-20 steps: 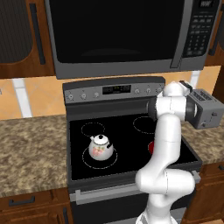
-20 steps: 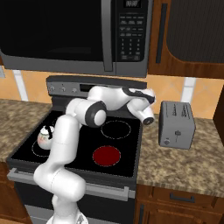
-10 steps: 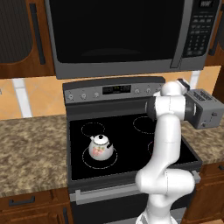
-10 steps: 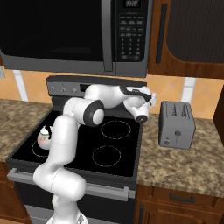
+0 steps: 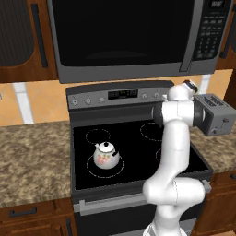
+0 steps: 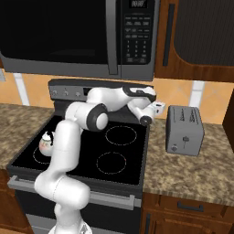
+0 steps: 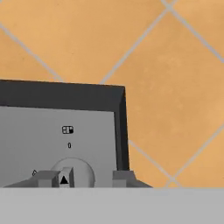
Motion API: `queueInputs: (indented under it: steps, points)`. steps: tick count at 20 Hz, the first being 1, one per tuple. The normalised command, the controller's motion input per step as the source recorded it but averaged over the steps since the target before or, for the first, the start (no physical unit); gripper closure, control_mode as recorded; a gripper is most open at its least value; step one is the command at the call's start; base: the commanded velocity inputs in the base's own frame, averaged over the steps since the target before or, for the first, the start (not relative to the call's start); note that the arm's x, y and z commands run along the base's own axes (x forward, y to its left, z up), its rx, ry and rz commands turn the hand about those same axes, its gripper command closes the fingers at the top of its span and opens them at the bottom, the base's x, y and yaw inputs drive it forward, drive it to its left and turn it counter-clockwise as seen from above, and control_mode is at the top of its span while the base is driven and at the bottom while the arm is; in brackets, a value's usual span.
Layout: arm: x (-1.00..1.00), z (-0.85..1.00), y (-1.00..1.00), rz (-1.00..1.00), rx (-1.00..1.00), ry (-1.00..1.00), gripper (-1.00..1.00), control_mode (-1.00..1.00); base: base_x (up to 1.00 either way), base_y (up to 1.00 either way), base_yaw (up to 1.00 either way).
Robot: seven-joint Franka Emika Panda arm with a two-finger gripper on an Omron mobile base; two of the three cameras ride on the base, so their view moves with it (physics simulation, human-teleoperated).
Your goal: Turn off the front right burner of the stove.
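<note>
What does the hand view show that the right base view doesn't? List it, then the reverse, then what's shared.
Hand view: the knob with black triangle pointer, the 0 mark and a burner icon above it. Right base view: the front right burner, black, the kettle, toaster and microwave. Both: the stove back panel and the tiled wall.

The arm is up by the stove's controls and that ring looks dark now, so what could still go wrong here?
1. The gripper has its jaws astride the knob; a crooked pull-back could nudge it and relight the front right burner, now black.
2. The toaster stands close beside the hand; a wide swing might knock it.
3. The kettle sits near the arm's lower part and could get bumped.
</note>
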Motion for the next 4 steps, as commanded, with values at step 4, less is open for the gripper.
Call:
queueInputs:
  steps: [4]
  points:
    - [0.00, 0.00, 0.00, 0.00, 0.00, 0.00, 1.00, -1.00, 0.00, 0.00, 0.00]
